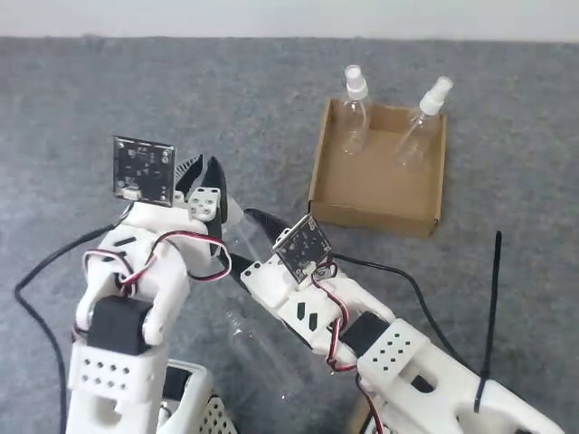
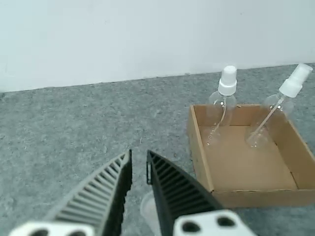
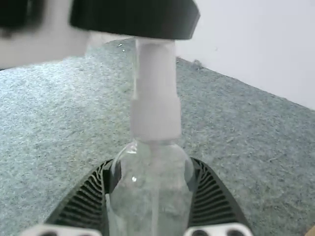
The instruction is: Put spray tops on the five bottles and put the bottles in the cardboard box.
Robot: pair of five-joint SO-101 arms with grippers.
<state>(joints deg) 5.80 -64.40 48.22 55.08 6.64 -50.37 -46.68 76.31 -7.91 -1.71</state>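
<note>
The bottle (image 3: 150, 196) is see-through and hard to spot from above. It is sitting between the two arms, apart from the cardboard box (image 1: 373, 217). The right gripper (image 3: 150, 169) is squeezing its round body. Its white spray top (image 3: 155, 98) is pointing up, at the left gripper (image 2: 139, 158), which is hiding the tip. I cannot tell if that one is pinching.
</note>
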